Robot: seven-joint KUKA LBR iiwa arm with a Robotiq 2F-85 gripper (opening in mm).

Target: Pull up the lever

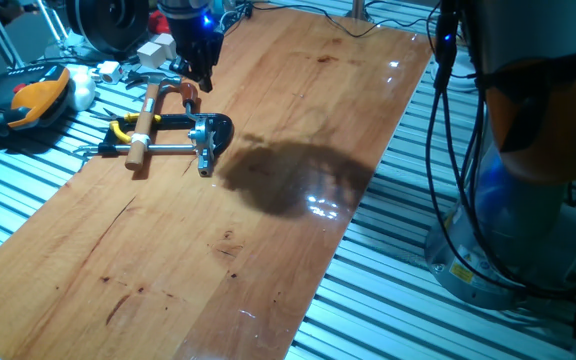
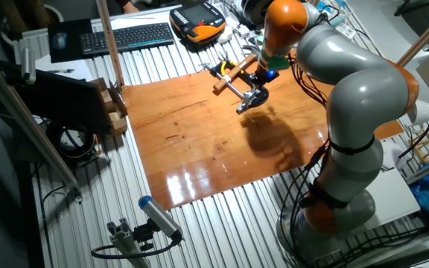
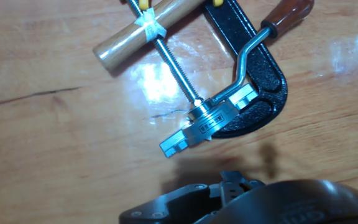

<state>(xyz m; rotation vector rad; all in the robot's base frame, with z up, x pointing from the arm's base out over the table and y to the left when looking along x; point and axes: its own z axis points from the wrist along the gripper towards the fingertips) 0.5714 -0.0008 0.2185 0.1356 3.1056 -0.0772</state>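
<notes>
The other fixed view alone shows the whole grey-and-orange arm bending over the wooden tabletop, with a keyboard and an orange pendant lying beyond the tabletop's far edge. One fixed view alone shows the gripper hanging well above the black clamp, over the clamp's far end; its jaws are too dark there to tell whether they stand apart or together. The hand view shows only the gripper's dark underside along its lower edge, but gives the clamp in detail: the lever, silvery and curved with a reddish-brown grip, runs from the clamp's steel head across the black frame, its grip sticking out beyond it. The threaded rod passes from that head to the pale wooden handle.

Yellow-handled pliers lie just beside the clamp, on the side away from the arm's base. Dark cables hang beside the arm's base. The arm's shadow falls on the glossy tabletop beside the clamp. The tabletop rests on a ribbed aluminium bench.
</notes>
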